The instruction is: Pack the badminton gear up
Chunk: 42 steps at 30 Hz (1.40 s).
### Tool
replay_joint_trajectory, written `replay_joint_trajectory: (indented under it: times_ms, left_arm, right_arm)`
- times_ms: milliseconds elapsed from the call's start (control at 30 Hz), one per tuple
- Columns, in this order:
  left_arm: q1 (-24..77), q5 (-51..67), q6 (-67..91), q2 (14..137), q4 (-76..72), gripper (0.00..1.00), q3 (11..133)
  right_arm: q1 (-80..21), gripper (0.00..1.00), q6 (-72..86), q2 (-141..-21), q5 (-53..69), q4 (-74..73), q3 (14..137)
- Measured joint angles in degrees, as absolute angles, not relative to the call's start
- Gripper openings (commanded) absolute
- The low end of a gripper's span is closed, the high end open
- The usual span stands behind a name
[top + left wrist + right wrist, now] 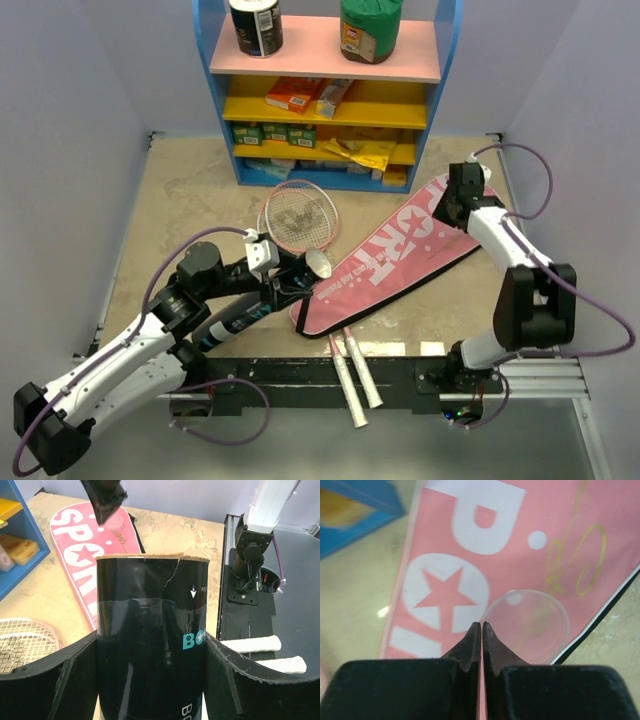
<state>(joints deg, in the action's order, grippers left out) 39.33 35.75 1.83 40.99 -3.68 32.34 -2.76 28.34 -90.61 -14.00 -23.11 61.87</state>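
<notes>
My left gripper (280,287) is shut on the long black tube (262,302). It holds the tube slanted above the table, with the open end (318,265) pointing at the pink bag (400,255). In the left wrist view the tube (150,605) fills the gap between the fingers (65,680). Two pink rackets lie behind the tube. Two white handles (352,382) stick out of the bag's near end. My right gripper (460,197) is shut over the bag's far end. Its tips (481,626) hold a clear round lid (532,625) by its edge above the bag (470,535). No shuttlecocks show.
The blue-yellow shelf unit (325,95) stands at the back with jars on top and boxes inside. Grey walls close in on both sides. The black base rail (300,375) runs along the near edge, under the handles.
</notes>
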Motion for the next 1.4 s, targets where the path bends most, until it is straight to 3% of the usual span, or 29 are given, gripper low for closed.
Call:
replay_joint_trajectory:
  times_ms: [200, 333, 567, 1000, 1400]
  left_arm:
    - [39.33, 35.75, 1.74, 43.13, -3.70, 0.00, 32.69]
    - [39.33, 35.70, 1.72, 44.80, -3.70, 0.00, 33.04]
    - [39.33, 35.79, 1.69, 46.19, -3.68, 0.00, 33.34]
    - [39.33, 40.69, 1.69, 49.58, -2.02, 0.00, 34.30]
    - [39.33, 41.76, 1.76, 49.47, -1.93, 0.00, 34.30]
  right_arm:
    - [-5.48, 0.00, 28.21, -74.94, -4.64, -21.91, 59.44]
    - [-12.47, 0.00, 28.47, -67.00, 3.40, -21.63, 58.65]
    - [-24.45, 0.00, 28.05, -66.15, 16.88, -25.65, 61.04]
    - [-27.03, 0.00, 25.91, -59.75, 43.59, -25.30, 61.47]
    - [-35.09, 0.00, 28.58, -59.59, 49.04, -19.22, 59.33]
